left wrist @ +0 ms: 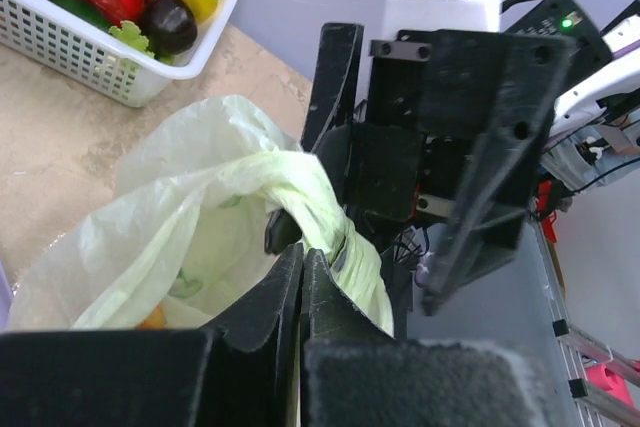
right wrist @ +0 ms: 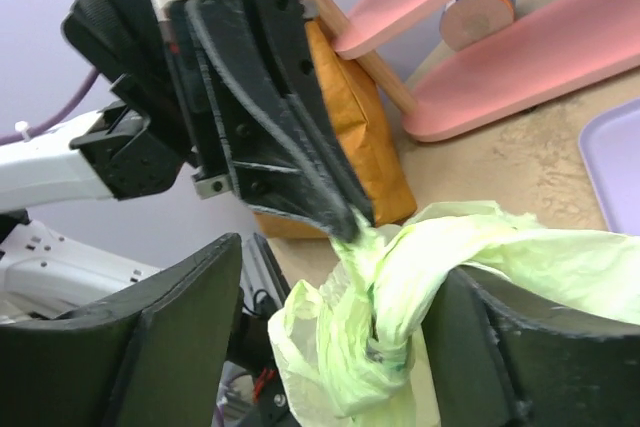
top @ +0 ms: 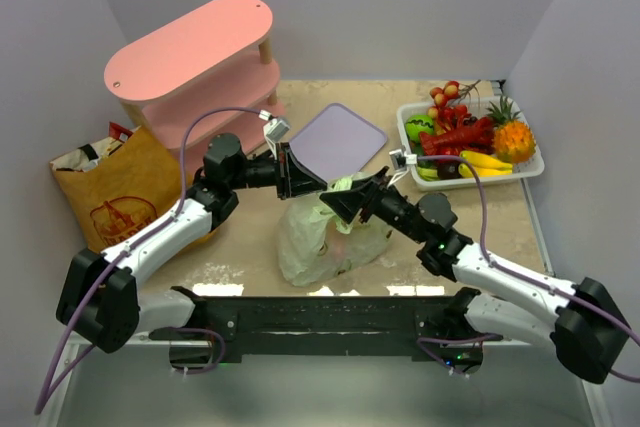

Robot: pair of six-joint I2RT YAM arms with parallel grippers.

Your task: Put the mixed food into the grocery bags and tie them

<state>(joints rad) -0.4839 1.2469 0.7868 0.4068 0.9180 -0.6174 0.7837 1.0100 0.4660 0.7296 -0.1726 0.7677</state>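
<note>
The crinkly pale-green plastic bag (top: 320, 242) sits mid-table, handles (right wrist: 400, 287) twisted upward; the brown paper bag (top: 115, 192) stands left.

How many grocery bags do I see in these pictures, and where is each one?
2. The brown paper bag stands at the far left, beside the pink shelf. The pale-green plastic bag lies in the centre, near the purple tray.

The plastic bag (top: 320, 242) hides most of its contents; the left arm (top: 165, 227) overlaps the paper bag (top: 105, 187).
</note>
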